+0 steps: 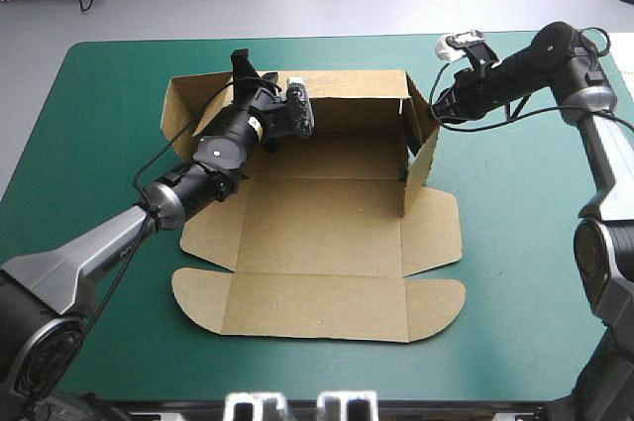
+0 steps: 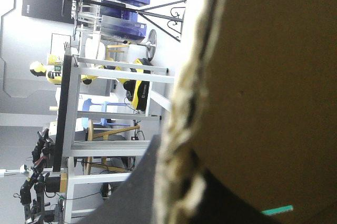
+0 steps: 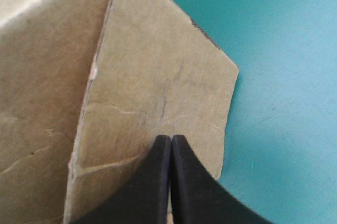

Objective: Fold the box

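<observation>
box point(image 1: 317, 233) — far and right walls raised | left claw point(image 1: 246, 72) clamping far wall | right claw point(image 3: 171, 139) shut against right wall

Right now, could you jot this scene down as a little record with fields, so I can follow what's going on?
Thing: brown box, a cut board sheet, partly folded
Raised: far wall and right side wall
Flat: near panels, lying on the teal-green cover
Left gripper: shut on the far wall's top edge
Right gripper: shut, tip at the right side wall
</observation>
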{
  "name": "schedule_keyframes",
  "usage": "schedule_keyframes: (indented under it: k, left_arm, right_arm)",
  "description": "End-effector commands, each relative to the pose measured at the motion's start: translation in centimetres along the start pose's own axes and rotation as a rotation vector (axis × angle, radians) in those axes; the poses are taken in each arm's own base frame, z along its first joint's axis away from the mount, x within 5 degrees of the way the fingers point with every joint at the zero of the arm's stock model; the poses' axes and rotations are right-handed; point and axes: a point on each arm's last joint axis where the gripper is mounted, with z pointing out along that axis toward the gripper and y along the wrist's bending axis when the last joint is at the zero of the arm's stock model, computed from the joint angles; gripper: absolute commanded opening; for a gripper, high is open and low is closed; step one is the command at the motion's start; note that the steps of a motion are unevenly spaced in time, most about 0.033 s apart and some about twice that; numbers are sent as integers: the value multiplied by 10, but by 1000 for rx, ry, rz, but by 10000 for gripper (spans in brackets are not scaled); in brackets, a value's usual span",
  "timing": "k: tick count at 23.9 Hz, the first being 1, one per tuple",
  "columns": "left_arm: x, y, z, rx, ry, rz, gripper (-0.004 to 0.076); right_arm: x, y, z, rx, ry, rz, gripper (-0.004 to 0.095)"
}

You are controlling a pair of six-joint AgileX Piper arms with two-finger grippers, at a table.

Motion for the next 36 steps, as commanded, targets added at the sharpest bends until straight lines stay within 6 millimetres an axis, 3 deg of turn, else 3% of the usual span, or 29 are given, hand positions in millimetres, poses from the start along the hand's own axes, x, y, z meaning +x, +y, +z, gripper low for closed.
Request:
schedule_keyframes:
  k: [1, 5, 9, 19, 25, 28, 31, 34, 35, 36]
  left_arm:
    - [-5, 26, -14, -79, -21, -33, -10]
    - [-5, 25, -14, -74, -29, -35, -9]
    - [-5, 25, -14, -73, -28, -39, -9]
    - [-4, 23, -14, -53, 0, -4, 14]
    - [-14, 20, -18, -61, -4, 53, 7]
    - [-13, 8, -17, -40, -3, 109, -11]
    - [-5, -10, -16, 0, 23, 147, -11]
    - [-2, -15, -16, 9, 40, 120, -11]
    - [-2, -15, -16, 9, 40, 119, -11]
    - [-4, -16, -17, 6, 40, 121, -11]
  right_arm:
    - [-7, 26, -24, -51, -74, -83, -25]
    - [4, 30, -20, -79, -58, -108, -25]
    - [15, 39, -20, -141, -105, -243, -24]
    - [41, 37, -15, 39, -192, -367, -23]
    - [58, 40, 4, 74, -278, -432, -23]
    - [62, 47, 18, 85, -253, -474, -23]
    - [65, 49, 18, 69, -211, -489, 10]
    - [68, 55, 12, 35, -158, -509, 403]
    - [68, 58, 9, 20, -154, -495, 622]
    - [68, 59, 8, 15, -157, -475, 740]
